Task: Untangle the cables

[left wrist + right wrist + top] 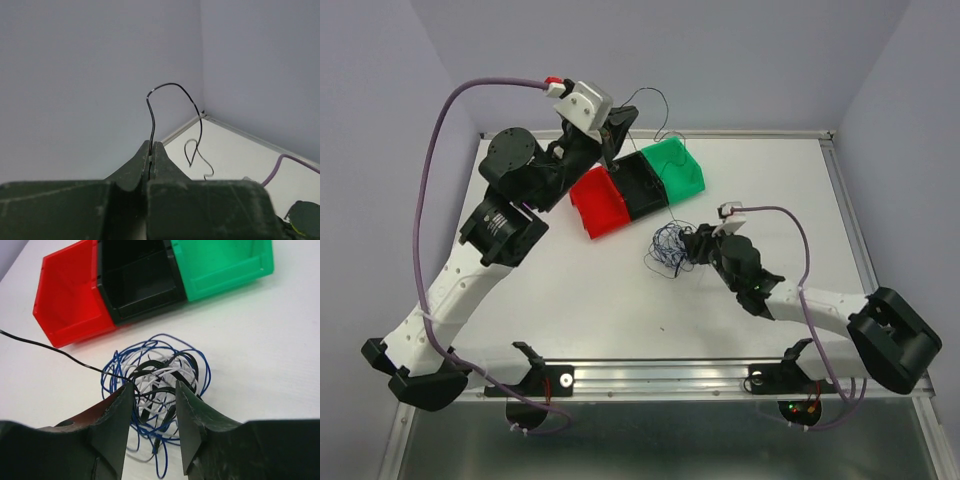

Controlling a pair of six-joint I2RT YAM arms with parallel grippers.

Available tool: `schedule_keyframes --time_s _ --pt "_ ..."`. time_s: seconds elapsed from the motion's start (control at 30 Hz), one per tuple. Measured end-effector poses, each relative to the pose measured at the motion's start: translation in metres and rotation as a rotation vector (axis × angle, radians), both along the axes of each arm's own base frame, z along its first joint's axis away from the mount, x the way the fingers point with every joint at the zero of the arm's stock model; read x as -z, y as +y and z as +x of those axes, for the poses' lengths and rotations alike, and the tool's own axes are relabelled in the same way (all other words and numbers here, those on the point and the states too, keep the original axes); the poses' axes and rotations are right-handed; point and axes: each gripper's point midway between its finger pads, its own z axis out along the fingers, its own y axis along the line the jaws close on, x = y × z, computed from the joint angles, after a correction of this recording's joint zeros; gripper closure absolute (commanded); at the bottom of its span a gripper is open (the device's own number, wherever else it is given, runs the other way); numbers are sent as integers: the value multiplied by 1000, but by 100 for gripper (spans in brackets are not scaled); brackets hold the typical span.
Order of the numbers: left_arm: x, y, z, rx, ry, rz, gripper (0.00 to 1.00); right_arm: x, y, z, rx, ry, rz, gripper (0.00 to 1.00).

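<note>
The cables form a tangled clump (668, 246) of blue, white and black wires hanging above the white table, in front of the bins. My right gripper (154, 387) is open, one finger on each side of the clump (160, 362), with wires lying in the gap. One black cable (50, 347) leads out of the clump to the left. My left gripper (151, 145) is raised near the back wall and shut on a thin black cable (172, 86), which arcs above the fingertips and curls down towards the table corner. From above, that gripper (616, 128) hangs over the bins.
Three open bins stand side by side behind the clump: red (598, 203), black (645, 180) and green (678, 165). A metal rim (840, 200) edges the table, with walls close behind. Purple arm cables (430, 170) loop beside each arm.
</note>
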Motion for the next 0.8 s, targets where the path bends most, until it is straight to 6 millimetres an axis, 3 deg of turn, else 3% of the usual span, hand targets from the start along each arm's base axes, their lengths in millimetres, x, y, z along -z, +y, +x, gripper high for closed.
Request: schedule_keyframes --time_s 0.2,0.33,0.43,0.47,0.57,0.8 --pt "-5 14 10 -95 -12 15 100 -12 -36 -11 117 -4 -16 59" --pt "-18 21 18 -155 -29 10 100 -4 -48 -12 166 23 -50 63" --pt "-34 30 14 -179 -48 -9 100 4 -52 -14 176 48 -77 43" --pt "-39 32 12 -178 -55 -16 100 4 -49 -16 147 49 -84 30" --pt "-55 37 3 -167 -79 -39 100 -7 -29 -24 3 13 -82 15" --pt "-48 30 -5 -104 -64 -24 100 -27 27 -42 -343 -74 -83 13"
